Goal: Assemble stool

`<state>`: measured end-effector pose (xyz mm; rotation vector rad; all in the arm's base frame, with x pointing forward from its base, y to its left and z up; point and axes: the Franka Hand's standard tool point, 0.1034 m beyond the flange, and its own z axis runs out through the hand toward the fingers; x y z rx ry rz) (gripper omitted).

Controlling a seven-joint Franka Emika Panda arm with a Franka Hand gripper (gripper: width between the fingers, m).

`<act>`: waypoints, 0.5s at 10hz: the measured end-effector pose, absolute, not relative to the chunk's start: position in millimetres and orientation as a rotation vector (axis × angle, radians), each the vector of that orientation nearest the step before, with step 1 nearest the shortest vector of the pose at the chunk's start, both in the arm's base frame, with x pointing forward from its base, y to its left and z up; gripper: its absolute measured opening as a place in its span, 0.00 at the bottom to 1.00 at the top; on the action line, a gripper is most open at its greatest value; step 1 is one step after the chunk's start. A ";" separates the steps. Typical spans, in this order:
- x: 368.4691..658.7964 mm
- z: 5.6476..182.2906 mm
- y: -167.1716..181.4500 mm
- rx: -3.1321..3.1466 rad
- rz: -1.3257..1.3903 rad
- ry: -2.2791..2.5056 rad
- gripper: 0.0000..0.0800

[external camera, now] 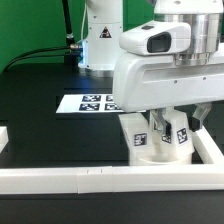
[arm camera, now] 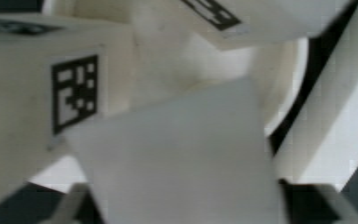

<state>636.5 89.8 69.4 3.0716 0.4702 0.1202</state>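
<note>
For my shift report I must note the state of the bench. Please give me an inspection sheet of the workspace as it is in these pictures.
Surface: black table top, bare where it shows.
Job's things: white stool parts with black-and-white tags stand grouped against the border rail, on the exterior view's right; the wrist view shows a tagged leg block very close.
Clutter: nothing seen.
End effector: the end effector is low over the stool parts; it is half open; whether it is opening or closing cannot be told.
Cables: black cables run along the back of the table.
Surroundings: marker board flat on the table, white robot base behind it, green backdrop.
</note>
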 end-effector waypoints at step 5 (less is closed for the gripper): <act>636.6 69.2 88.5 3.119 0.128 -0.176 0.43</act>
